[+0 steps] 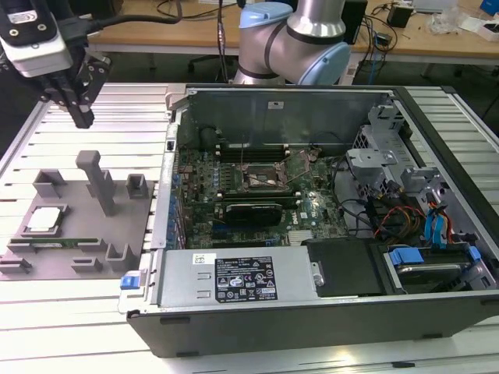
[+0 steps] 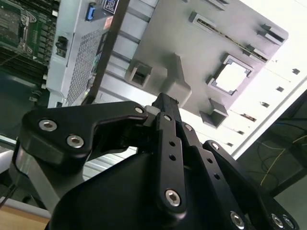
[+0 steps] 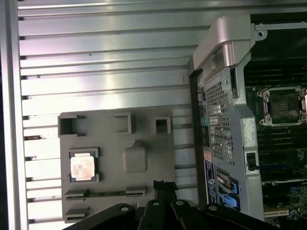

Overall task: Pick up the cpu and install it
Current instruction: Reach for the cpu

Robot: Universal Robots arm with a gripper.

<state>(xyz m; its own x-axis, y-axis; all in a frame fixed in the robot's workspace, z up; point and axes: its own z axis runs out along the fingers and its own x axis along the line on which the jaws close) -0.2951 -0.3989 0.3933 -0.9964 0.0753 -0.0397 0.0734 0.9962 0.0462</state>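
The cpu (image 1: 43,220) is a shiny square chip lying flat in a pocket of the grey fixture plate (image 1: 117,226) on the exterior view's left; both wrist views show the cpu (image 2: 233,76) (image 3: 83,167) too. My gripper (image 1: 82,118) hangs well above the slatted table, behind the fixture and apart from the chip. Its black fingertips (image 3: 164,184) look pressed together with nothing between them. The black socket frame (image 1: 265,178) sits in the middle of the motherboard inside the open computer case (image 1: 312,312), and the socket frame (image 3: 283,105) also appears in the first wrist view.
A long green memory stick (image 1: 62,242) lies in the fixture's front slot. A tall grey post (image 1: 97,179) and small blocks rise from the fixture. The case's side wall (image 1: 168,187) stands between fixture and motherboard. Drive cages and cables (image 1: 413,210) crowd the case's right.
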